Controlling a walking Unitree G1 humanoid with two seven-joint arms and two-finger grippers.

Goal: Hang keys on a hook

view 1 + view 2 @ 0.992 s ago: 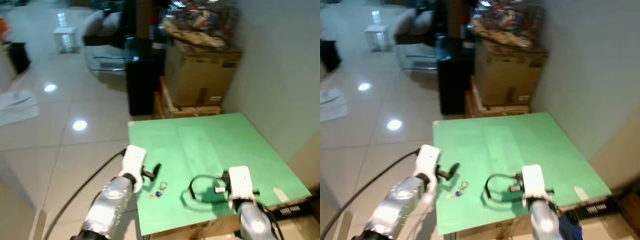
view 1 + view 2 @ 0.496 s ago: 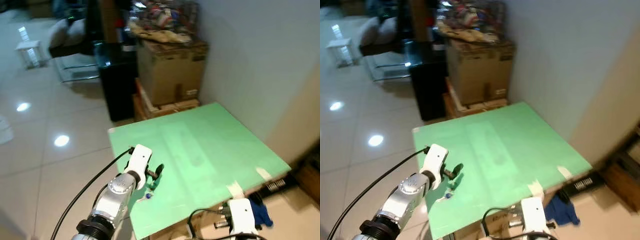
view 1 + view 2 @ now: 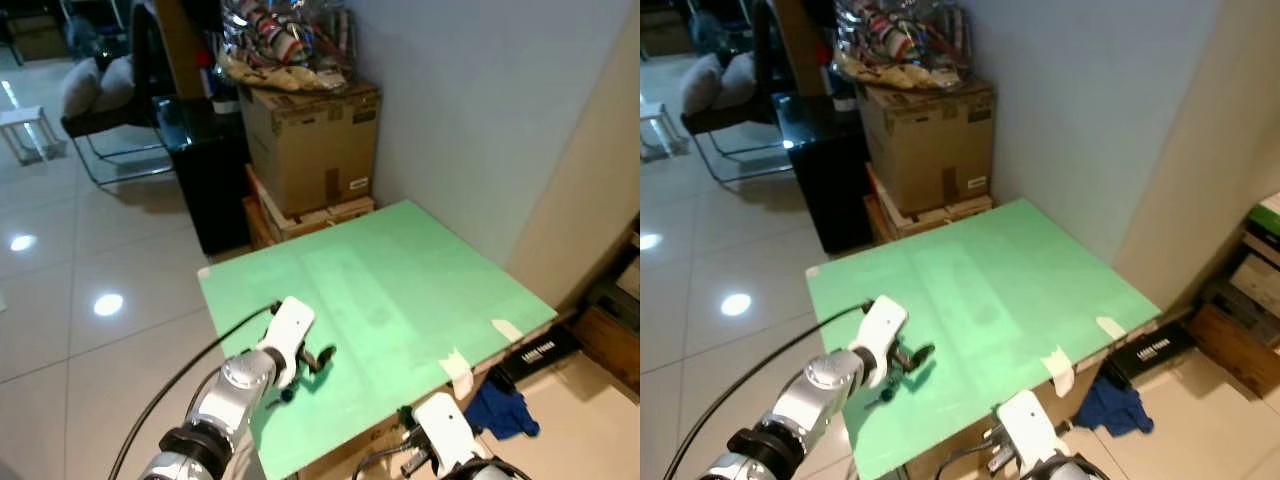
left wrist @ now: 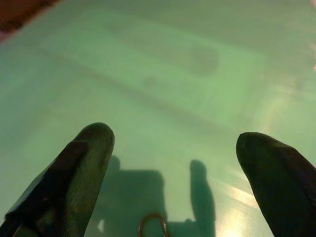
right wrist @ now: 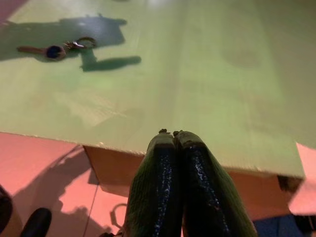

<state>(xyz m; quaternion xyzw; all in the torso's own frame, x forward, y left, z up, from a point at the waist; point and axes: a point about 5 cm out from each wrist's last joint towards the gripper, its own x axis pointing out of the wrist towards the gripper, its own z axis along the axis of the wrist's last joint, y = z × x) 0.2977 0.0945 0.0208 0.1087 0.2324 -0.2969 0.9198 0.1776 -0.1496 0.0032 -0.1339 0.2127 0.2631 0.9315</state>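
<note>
A small bunch of keys [image 5: 64,49] with a blue tag lies on the green tabletop [image 3: 400,280] near its front left corner. My left gripper [image 3: 318,360] hovers low just beyond the keys [image 3: 885,396], open. In the left wrist view its two black fingers [image 4: 89,148] stand wide apart, with the key ring [image 4: 153,224] on the table between them, near their base. My right gripper [image 5: 173,138] is shut with nothing in it. It hovers a little above the table's front edge, with its white wrist [image 3: 445,432] low in the left eye view.
A cardboard box [image 3: 310,140] topped with clutter stands behind the table against the wall. A black cabinet [image 3: 205,170] and a chair [image 3: 100,110] are to its left. A blue cloth [image 3: 500,412] and a black box [image 3: 535,352] lie on the floor at right.
The camera has swung right. My right arm has moved from above the table to its front edge. My left gripper has moved in over the keys.
</note>
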